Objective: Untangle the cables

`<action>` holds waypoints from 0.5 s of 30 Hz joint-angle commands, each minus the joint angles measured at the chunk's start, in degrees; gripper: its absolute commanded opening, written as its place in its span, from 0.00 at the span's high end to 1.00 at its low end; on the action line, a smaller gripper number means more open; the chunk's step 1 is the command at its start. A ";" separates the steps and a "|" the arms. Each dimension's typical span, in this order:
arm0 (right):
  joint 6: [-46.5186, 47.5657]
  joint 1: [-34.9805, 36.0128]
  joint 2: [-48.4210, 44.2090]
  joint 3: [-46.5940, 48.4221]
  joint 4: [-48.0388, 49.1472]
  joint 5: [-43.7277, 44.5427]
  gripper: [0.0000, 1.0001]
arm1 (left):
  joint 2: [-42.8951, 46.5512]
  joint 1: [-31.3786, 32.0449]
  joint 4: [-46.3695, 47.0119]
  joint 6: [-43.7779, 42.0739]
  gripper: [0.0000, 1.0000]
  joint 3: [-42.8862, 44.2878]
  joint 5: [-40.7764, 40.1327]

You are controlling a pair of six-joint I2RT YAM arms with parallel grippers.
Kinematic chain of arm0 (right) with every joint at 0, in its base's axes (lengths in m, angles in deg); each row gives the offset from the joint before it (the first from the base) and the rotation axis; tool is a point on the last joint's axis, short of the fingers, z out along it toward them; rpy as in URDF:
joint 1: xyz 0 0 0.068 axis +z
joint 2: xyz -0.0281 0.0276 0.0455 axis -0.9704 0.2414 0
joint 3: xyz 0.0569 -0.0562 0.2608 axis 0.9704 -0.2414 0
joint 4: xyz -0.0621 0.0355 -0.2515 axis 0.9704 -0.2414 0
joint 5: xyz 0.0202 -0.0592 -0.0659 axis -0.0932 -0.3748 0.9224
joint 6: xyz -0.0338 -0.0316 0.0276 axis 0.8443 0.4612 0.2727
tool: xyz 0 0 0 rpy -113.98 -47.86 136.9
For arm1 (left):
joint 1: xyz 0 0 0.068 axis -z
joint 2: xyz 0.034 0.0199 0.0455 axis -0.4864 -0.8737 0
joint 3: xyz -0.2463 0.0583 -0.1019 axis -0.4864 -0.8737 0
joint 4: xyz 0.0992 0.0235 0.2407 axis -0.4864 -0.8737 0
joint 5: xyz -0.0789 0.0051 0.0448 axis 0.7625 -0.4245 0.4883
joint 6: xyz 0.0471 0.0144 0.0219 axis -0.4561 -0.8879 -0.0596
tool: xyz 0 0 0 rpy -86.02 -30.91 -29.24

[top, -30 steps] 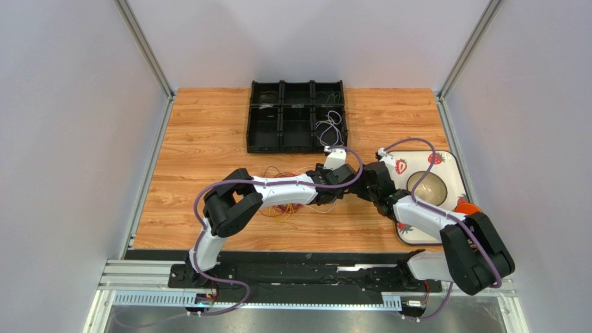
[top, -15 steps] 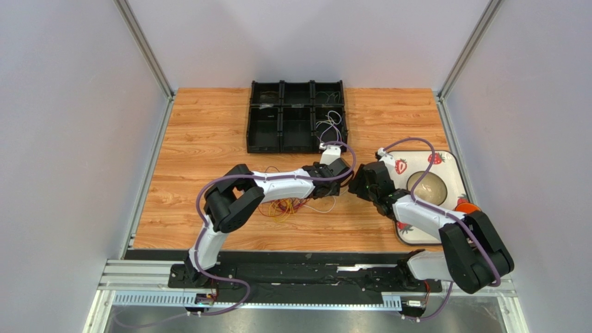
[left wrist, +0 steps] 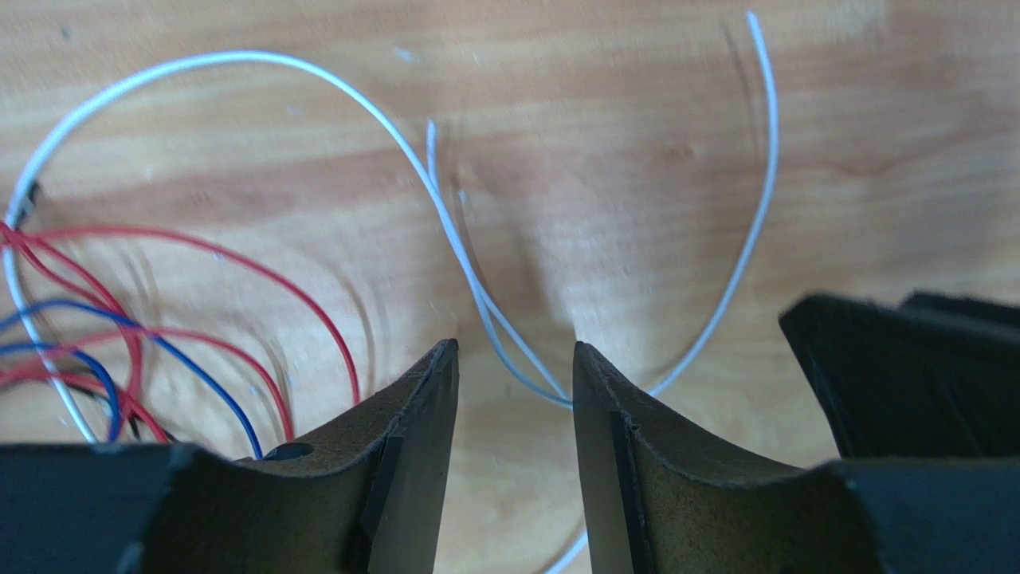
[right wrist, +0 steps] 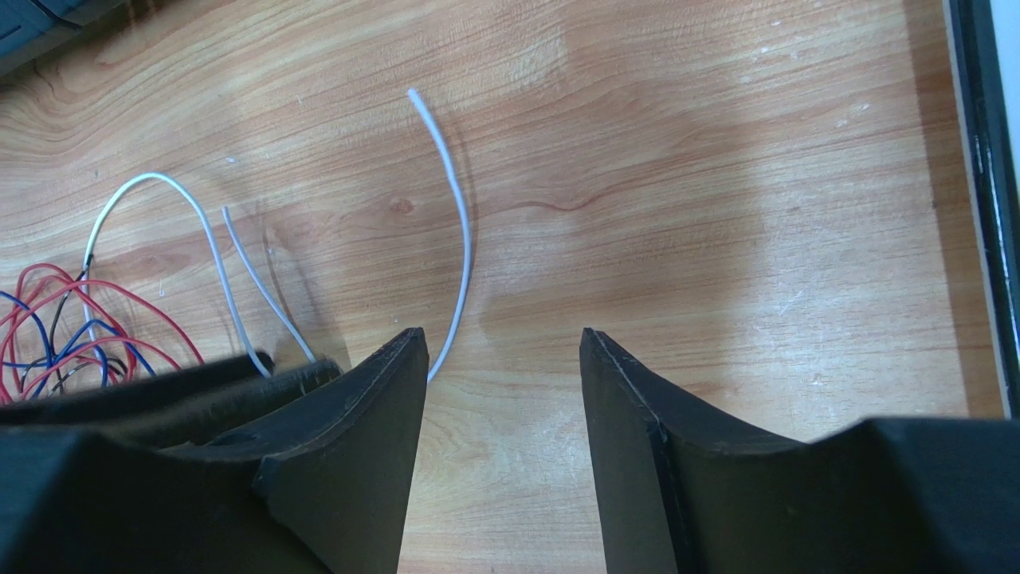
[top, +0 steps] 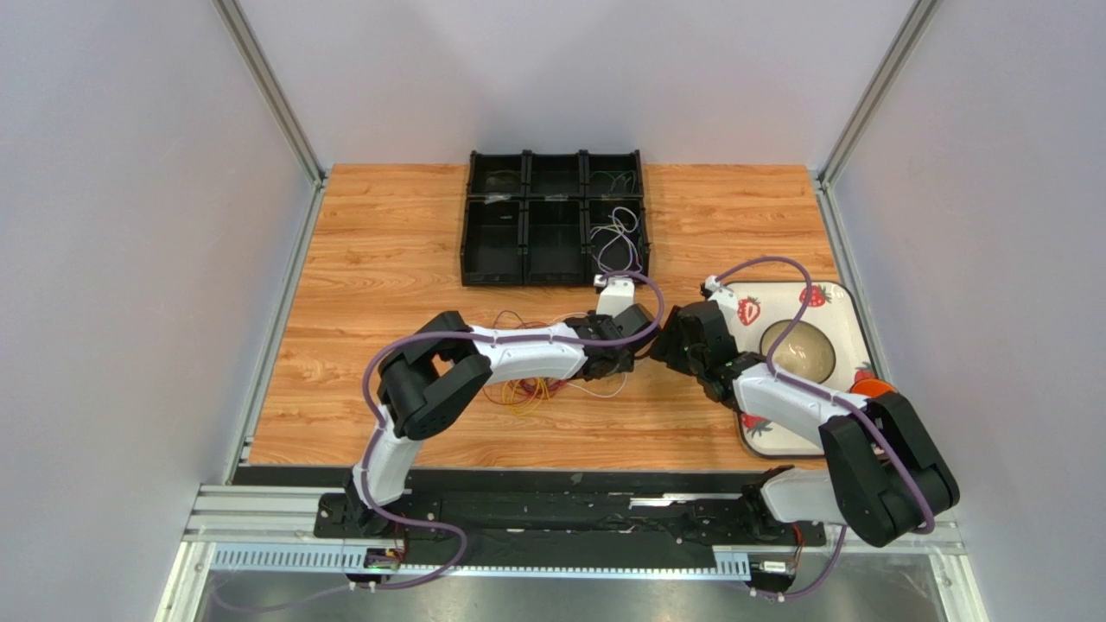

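Your left gripper (left wrist: 512, 359) stands low over the counter (left wrist: 623, 144) with its jaws parted. A thin white cable (left wrist: 240, 55) runs down into the gap between the fingers, and you can see it is not pinched. Your right gripper (right wrist: 503, 341) is also parted, with nothing between its fingers, and it faces the left one from close by. The cables (top: 526, 386) lie in a red and blue tangle, with yellowish strands, on the counter under the left forearm, just beside the white cable. Another white strand (right wrist: 455, 191) curves loose near the grippers. More white wire (top: 618, 239) sits in the near-right compartment of the black tray (top: 465, 220) at the far side.
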State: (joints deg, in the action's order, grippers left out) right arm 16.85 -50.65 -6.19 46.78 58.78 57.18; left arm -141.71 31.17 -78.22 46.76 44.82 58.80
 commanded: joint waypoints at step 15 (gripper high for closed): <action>-0.48 -0.25 0.67 2.47 1.11 0.65 0.47 | -4.04 4.94 -15.62 4.29 0.54 1.71 3.29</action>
State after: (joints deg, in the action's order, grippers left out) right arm 16.87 -50.73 -6.06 47.19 58.67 57.09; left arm -140.90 35.67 -84.12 50.93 45.30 59.02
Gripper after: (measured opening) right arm 0.535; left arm 0.475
